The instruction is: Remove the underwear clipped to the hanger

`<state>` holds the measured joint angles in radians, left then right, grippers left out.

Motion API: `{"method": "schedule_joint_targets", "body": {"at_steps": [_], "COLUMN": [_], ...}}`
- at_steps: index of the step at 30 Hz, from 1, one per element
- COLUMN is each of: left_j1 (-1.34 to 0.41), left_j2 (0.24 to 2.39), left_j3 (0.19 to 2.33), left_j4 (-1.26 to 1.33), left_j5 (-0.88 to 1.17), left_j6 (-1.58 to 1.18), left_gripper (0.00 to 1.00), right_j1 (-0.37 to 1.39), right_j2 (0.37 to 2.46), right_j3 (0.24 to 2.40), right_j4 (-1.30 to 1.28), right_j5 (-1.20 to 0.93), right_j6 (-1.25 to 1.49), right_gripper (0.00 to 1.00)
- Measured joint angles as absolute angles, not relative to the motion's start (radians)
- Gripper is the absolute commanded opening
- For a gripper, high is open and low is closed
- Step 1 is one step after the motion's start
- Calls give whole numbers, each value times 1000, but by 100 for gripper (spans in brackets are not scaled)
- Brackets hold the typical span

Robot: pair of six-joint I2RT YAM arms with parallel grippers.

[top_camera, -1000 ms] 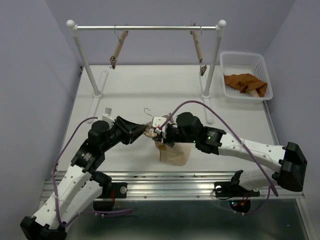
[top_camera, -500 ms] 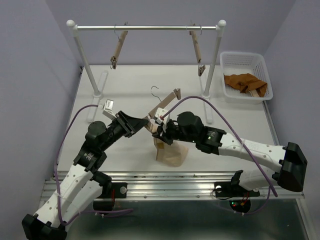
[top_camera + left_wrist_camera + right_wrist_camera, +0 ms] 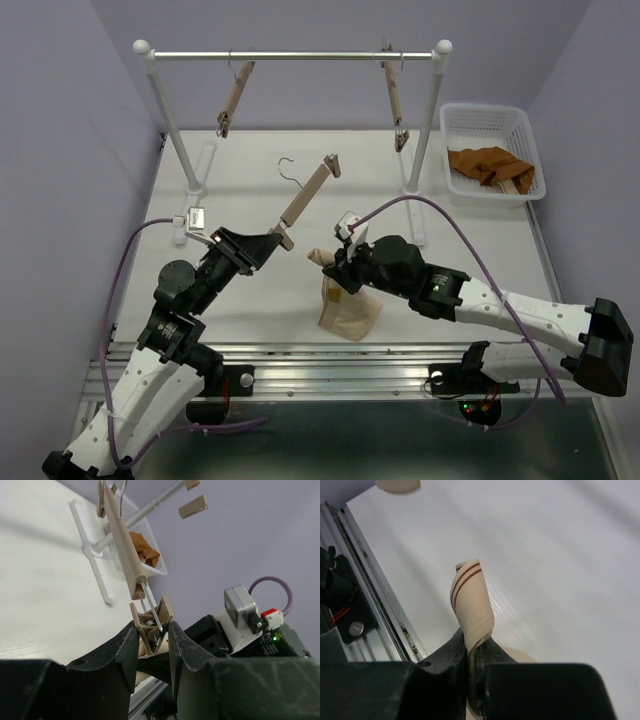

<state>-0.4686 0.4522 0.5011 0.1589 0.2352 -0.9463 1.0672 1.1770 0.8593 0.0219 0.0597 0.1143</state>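
My left gripper (image 3: pixel 276 240) (image 3: pixel 152 630) is shut on the clip at the low end of a wooden hanger (image 3: pixel 305 195) (image 3: pixel 125 545). The hanger slants up and away, its wire hook (image 3: pixel 288 168) in the air. No cloth is in that clip. My right gripper (image 3: pixel 333 262) (image 3: pixel 472 645) is shut on the waistband of the pale beige underwear (image 3: pixel 350 310) (image 3: pixel 472 600), which hangs down onto the table, apart from the hanger. The rust-orange underwear (image 3: pixel 488 165) (image 3: pixel 145 550) lies in the white basket (image 3: pixel 485 110).
A white clothes rack (image 3: pixel 295 56) spans the back of the table, with two bare wooden hangers (image 3: pixel 237 95) (image 3: pixel 393 95) on its rail. Its posts and feet stand at back left and back right. The basket sits at the far right.
My left gripper has lifted the hanger up and to the left, off the beige underwear. The cloth stays in my right gripper, which has shifted slightly right.
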Motion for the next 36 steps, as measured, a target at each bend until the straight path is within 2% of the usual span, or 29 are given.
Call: {"method": "schedule_joint_targets", "body": {"at_steps": [10, 16, 28, 32, 36], "left_j1": [-463, -463, -463, -463, -463], "left_j2": [463, 462, 460, 462, 463], "left_j3": [506, 506, 569, 578, 579], "left_j4": [190, 198, 188, 189, 192], "left_j5": [176, 175, 163, 155, 152], "left_j6": [-932, -900, -761, -730, -698], "left_gripper": [0, 0, 0, 0, 0], "right_j1": [1060, 1022, 757, 669, 506], "right_j2": [1142, 1135, 1077, 1092, 1159], "right_j3": [833, 886, 1229, 1338, 1458], "right_j4": [-35, -83, -97, -101, -90], "right_j5": [141, 341, 728, 757, 743], "right_j6": [162, 173, 4, -92, -166], "right_gripper": [1, 1, 1, 1, 1]}}
